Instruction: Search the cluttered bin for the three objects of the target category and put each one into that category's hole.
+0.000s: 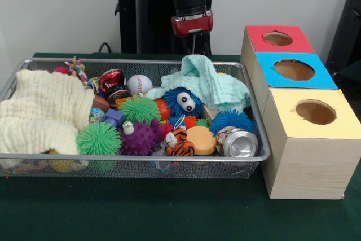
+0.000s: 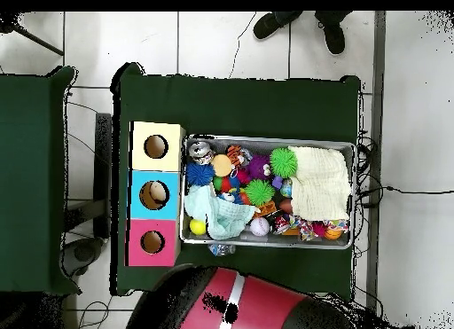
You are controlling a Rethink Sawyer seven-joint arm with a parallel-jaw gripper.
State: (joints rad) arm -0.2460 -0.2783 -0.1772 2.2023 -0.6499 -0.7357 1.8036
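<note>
From the front, the bin [image 1: 255, 118] sits left of three boxes [image 1: 309, 139], toys [image 1: 141, 136] inside it.

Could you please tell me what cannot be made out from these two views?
- Gripper: front view, fingers hidden behind the mint cloth.
- Items under the cream cloth: covered in both views.
- Bin bottom layer: buried under toys.
- Person: overhead view, only shoes show.
</note>
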